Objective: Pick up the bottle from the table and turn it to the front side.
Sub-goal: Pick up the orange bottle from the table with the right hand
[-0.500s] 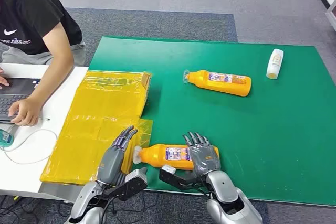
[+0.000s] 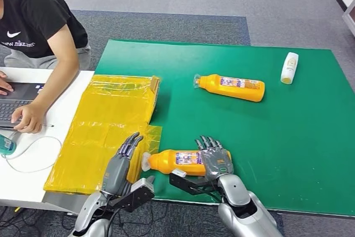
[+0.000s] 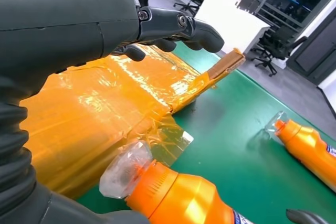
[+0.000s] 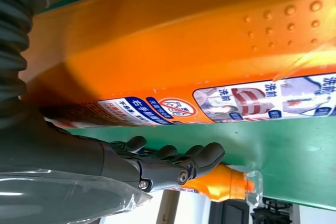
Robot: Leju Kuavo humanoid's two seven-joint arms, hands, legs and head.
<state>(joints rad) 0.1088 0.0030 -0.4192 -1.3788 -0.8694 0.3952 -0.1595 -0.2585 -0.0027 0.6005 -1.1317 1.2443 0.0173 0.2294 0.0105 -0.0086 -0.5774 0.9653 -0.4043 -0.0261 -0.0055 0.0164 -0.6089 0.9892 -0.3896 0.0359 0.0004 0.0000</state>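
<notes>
An orange bottle [image 2: 179,161] with a clear cap lies on its side near the front edge of the green mat [image 2: 293,137], cap toward my left. My right hand [image 2: 216,162] lies over its base end, fingers straight across the top and thumb on the near side. In the right wrist view the bottle [image 4: 178,40] sits between thumb and fingers [image 4: 166,161], with a strip of green showing between label and fingers. My left hand [image 2: 121,167] hovers open over the yellow plastic beside the cap [image 3: 126,169].
A second orange bottle [image 2: 230,87] lies mid-mat, and a small white bottle [image 2: 289,66] lies at the far right. Yellow plastic bags [image 2: 113,120] cover the mat's left edge. A person [image 2: 37,20] types at a laptop on the white table [image 2: 62,120] to the left.
My right hand and the near bottle have shifted slightly forward on the mat. The left hand has hardly moved.
</notes>
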